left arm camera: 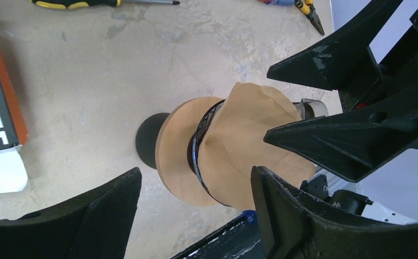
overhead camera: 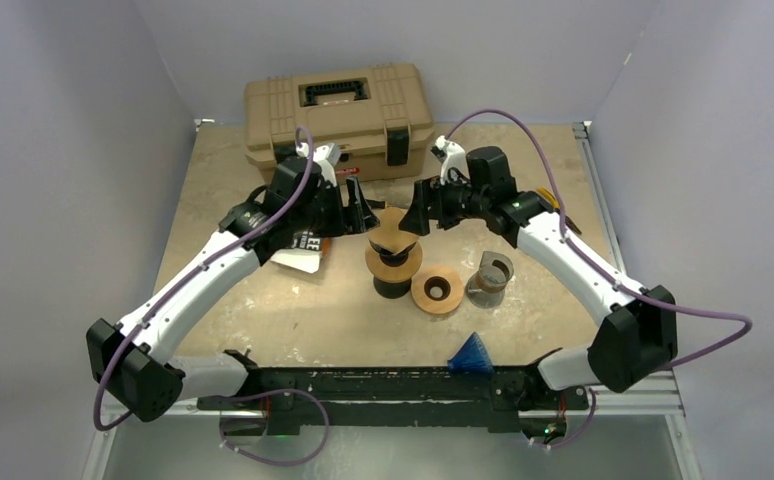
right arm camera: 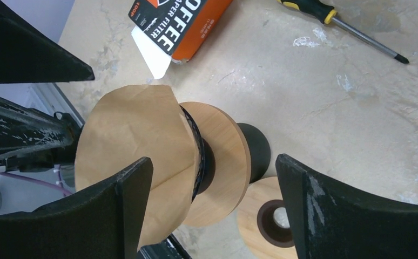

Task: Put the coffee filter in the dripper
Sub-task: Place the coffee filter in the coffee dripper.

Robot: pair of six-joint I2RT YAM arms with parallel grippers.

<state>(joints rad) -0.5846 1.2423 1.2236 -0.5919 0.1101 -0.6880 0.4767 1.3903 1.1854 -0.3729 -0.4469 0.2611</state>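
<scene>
As left gripper [left arm camera: 194, 178] and right gripper [right arm camera: 212, 162], both spread, flank the filter [left arm camera: 250, 140], only wrist views show a screwdriver [right arm camera: 347, 27].

One filter [overhead camera: 393, 232], one dripper [overhead camera: 393, 270], one toolbox [overhead camera: 338, 115], one filter box [overhead camera: 303, 252], one screwdriver [right arm camera: 342, 24].

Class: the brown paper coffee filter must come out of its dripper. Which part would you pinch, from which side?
I'd pinch the top edge of the brown paper coffee filter, one tool finger inside and one outside, coming from above. Only that edge stands clear of the black wire dripper; the cone below is nested inside.
</scene>
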